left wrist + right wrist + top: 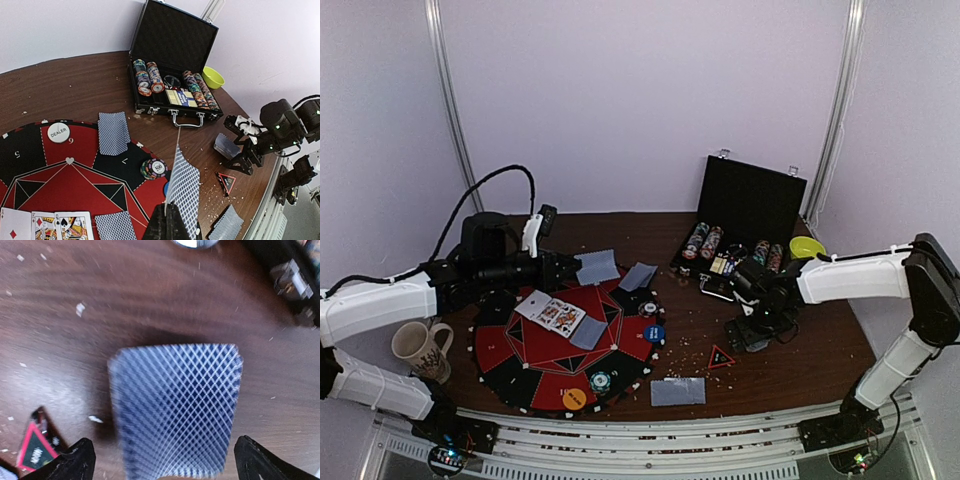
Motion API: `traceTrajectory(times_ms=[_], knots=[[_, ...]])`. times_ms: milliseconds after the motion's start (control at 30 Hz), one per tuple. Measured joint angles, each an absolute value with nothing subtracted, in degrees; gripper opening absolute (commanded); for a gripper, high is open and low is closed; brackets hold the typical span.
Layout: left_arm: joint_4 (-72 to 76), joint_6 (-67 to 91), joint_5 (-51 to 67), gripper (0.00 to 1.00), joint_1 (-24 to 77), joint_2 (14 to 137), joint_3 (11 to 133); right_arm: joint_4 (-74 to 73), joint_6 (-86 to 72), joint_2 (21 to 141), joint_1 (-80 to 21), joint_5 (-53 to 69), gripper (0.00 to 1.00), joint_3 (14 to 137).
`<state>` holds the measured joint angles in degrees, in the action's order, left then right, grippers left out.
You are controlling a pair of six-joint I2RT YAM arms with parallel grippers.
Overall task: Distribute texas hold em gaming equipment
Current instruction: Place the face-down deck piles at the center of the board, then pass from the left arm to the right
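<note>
Playing cards lie face down near the front edge of the table. Farther in, the right gripper is open around the deck. The left gripper pinches one card over the far side of the mat. The chip case stands open behind.

Robot lab, set up as a data-collection booth. Plain pale lilac walls close in the back and sides, and vertical metal rails run up where the panels meet. An aluminium extrusion frame runs along the near table edge, with two white robot arms mounted there. Bare circuit boards with lit LEDs sit by the arm bases. A loose black cable loops over the left arm. The brown wooden table is dressed as a staged scene: red-and-black poker mat, open black chip case holding poker chips, mug.
</note>
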<state>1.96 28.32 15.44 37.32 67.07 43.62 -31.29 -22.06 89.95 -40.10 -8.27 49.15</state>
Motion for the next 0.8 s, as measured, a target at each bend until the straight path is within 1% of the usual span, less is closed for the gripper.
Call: traceTrajectory(times_ms=[133, 233, 333, 467, 533, 633, 700, 800], knots=[[2.44, 28.01, 15.68, 0.0, 37.32, 66.87, 43.62, -35.53, -19.64, 89.1, -40.6, -8.21, 0.97, 56.18], [4.21, 28.18, 15.57, 0.0, 37.32, 65.45, 43.44, -33.52, -15.92, 86.39, -43.57, -6.35, 0.97, 63.42], [9.26, 29.43, 14.87, 0.0, 37.32, 61.47, 41.23, -22.15, -14.39, 81.6, -47.72, 1.1, 0.93, 65.63], [17.5, 32.01, 12.75, 0.0, 37.34, 55.48, 36.27, 2.26, -20.49, 78.46, -49.91, 12.73, 0.89, 62.85], [20.99, 32.99, 11.64, 0.0, 37.34, 53.49, 34.2, 14.39, -26.11, 80.51, -49.87, 15.84, 0.88, 62.15], [24.88, 34.2, 10.17, 0.0, 37.34, 51.37, 32.08, 28.27, -33.26, 85.69, -50.15, 18.0, 0.88, 62.35], [26.37, 34.52, 9.8, 0.0, 37.34, 51.07, 31.86, 33.39, -36.42, 89.78, -50.63, 19.07, 0.87, 63.68], [28.18, 34.74, 9.8, 0.0, 37.34, 51.05, 31.86, 35.99, -39.07, 96.27, -51.92, 20.84, 0.8, 68.82]])
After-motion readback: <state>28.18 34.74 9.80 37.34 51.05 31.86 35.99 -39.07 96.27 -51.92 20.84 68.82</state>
